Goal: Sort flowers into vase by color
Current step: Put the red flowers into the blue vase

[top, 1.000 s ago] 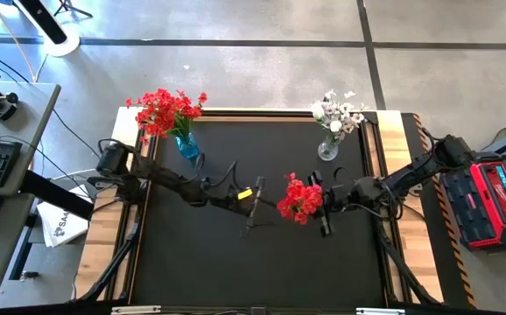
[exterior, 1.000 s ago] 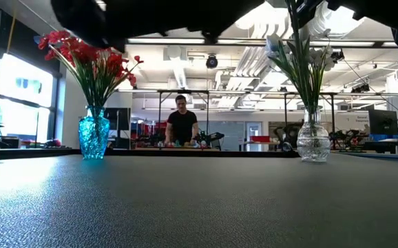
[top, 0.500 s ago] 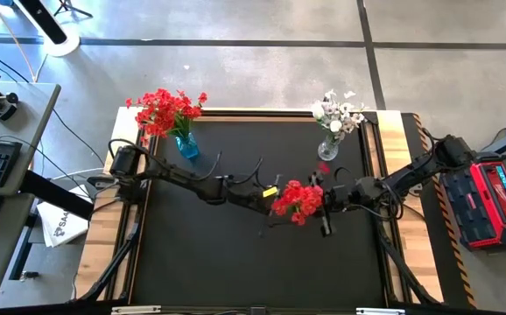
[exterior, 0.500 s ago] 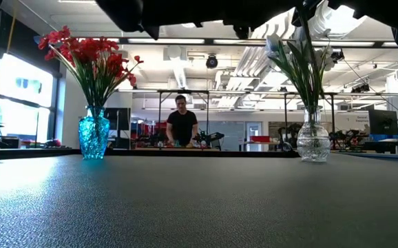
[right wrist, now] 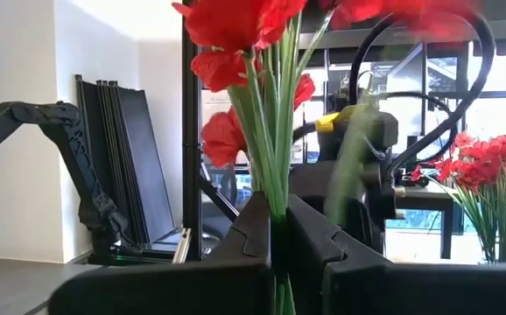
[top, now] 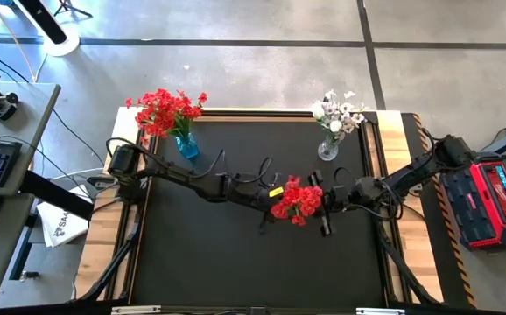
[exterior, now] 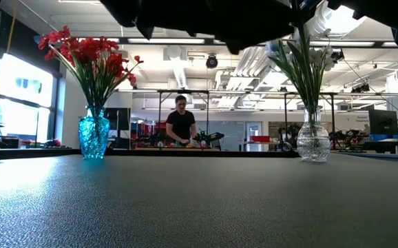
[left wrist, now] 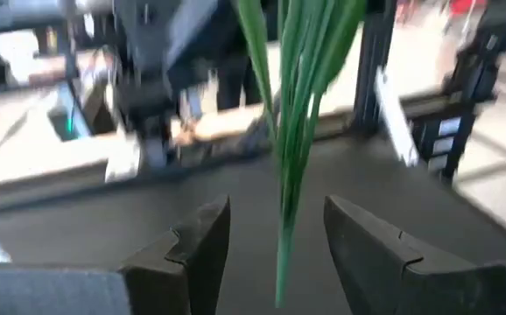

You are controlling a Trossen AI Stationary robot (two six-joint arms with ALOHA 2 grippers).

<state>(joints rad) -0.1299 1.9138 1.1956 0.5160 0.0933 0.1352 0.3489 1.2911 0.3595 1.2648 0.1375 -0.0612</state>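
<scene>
While the right gripper (right wrist: 277,229) stays clenched on the green stems of a red flower sprig (top: 297,199) held above the middle of the table (top: 192,254), the left gripper (left wrist: 275,241) has come in beside it with its jaws apart and the hanging stems (left wrist: 295,131) between them, not yet pinched. This looks like a handover, and doing it well means closing the left fingers squarely on the bundle, low on the stems and clear of the right gripper's fingers, before the right one lets go; the stems are thin, smooth and springy, so a loose or off-centre pinch could let some slip out or splay. The blossoms are soft, clustered bright red petals. At the table's far left corner a faceted blue glass vase (exterior: 93,136) already holds red flowers (exterior: 92,55); at the far right a rounded clear glass vase (exterior: 313,141) holds pale blossoms (top: 338,112) on long green leaves. The table's surface is dark, matte and finely pebbled. A person (exterior: 182,124) stands in the room beyond.
</scene>
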